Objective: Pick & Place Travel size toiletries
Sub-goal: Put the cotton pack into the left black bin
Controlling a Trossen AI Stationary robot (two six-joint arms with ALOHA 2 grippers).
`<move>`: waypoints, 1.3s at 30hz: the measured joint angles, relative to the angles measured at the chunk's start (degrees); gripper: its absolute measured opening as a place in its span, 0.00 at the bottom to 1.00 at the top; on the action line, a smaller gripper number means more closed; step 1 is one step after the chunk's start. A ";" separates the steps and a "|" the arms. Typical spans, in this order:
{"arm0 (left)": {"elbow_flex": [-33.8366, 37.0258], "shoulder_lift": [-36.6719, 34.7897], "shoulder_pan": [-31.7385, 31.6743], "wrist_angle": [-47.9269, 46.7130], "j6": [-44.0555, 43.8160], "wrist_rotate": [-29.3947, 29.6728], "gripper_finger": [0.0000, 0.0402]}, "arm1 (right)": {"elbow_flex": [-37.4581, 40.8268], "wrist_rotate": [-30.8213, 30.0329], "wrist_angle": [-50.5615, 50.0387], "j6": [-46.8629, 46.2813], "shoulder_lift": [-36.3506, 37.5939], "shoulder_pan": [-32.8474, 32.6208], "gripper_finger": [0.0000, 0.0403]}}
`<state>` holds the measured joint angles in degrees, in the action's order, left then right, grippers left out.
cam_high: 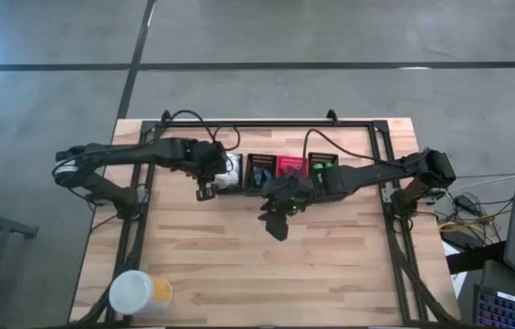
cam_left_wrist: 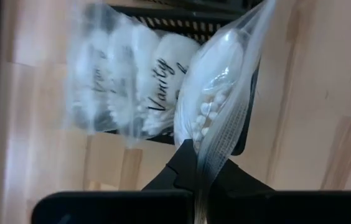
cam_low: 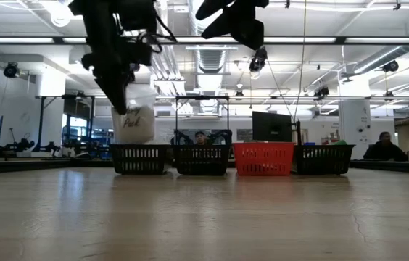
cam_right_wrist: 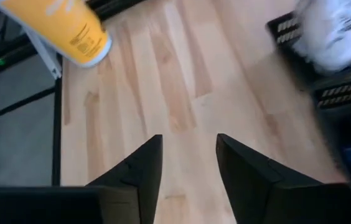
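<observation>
A white crinkly packet [cam_left_wrist: 150, 81] with dark "Vanity" print hangs from my left gripper [cam_left_wrist: 201, 169], which is shut on it. In the low view the packet [cam_low: 133, 122] hangs over the leftmost black basket [cam_low: 139, 158], in a row of four baskets at the table's far side. From above, the packet [cam_high: 231, 169] covers that basket. My right gripper [cam_right_wrist: 188, 149] is open with nothing between its fingers. It is up over the bare wood in front of the baskets [cam_high: 276, 222]. My left gripper pinches the packet's ribbed seal edge [cam_left_wrist: 218, 146] between its two fingers. The fingers [cam_low: 121, 101] come from above, slanting down. The packet hangs below them, bulging and slack. Its lower end [cam_low: 133, 139] is about level with the basket's rim.
The other baskets are a black one [cam_high: 260, 171], a red one [cam_high: 290, 167] and a black one with green items [cam_high: 322, 165]. A large yellow container with a white lid [cam_high: 139, 294] lies at the near left corner. A black frame [cam_high: 267, 123] rims the far edge.
</observation>
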<state>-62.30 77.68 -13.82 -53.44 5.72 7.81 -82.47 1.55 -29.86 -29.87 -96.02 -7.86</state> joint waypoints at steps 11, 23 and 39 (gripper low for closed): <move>0.00 9.42 -0.93 1.41 2.86 0.46 0.02 | 4.92 -6.68 0.22 -2.19 6.95 0.77 0.27; -0.26 9.67 -1.81 3.50 2.74 7.72 0.11 | 21.81 -10.76 13.76 -8.88 19.73 0.62 0.18; -6.96 4.94 -1.68 -0.09 0.04 6.43 0.49 | 42.64 -27.42 19.17 -5.95 47.71 0.79 0.12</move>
<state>-69.26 82.62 -15.51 -53.53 5.76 14.24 -39.83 -25.88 -10.69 -35.82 -48.31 -7.07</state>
